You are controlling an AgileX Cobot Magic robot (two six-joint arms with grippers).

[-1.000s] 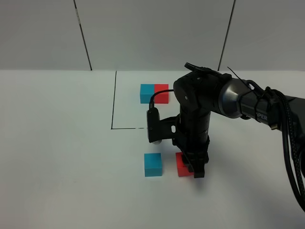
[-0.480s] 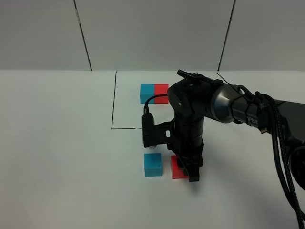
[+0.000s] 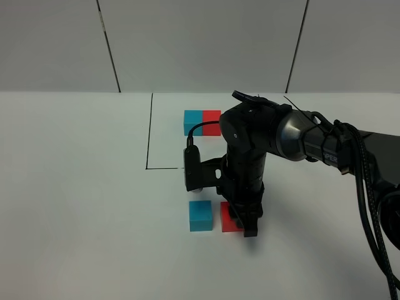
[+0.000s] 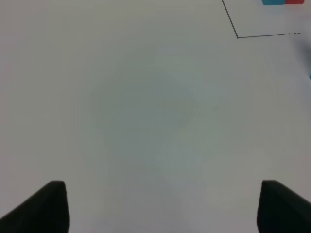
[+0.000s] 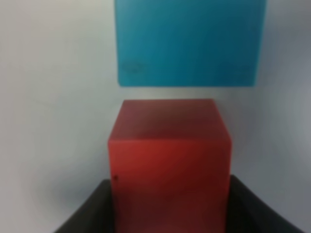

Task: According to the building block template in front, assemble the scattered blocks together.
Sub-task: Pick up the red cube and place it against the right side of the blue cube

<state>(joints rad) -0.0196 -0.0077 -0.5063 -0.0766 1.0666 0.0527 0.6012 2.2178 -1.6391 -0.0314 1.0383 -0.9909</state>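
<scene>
The right claw (image 3: 244,227) points down at the table (image 3: 75,187) and is clamped on the red cube (image 3: 227,220). In the right wrist view its two dark fingers (image 5: 85,211) press flush against opposite sides of that cube (image 5: 169,155), which rests on the table. Just beyond the claw's tips, on its left as seen from above, lies the cyan cube (image 3: 200,215). It is close beside the red one but apart from it, and a thin strip of table shows between the two in the wrist view, where the cyan cube (image 5: 189,41) looks square-on to the red.

Well behind the right claw, inside a thin black outline (image 3: 150,131), sits the joined cyan-and-red bar (image 3: 201,122).

The left claw (image 4: 165,208) hangs over bare table with its fingers spread wide apart and nothing between them. The bar (image 4: 286,2) just shows far ahead of it.
</scene>
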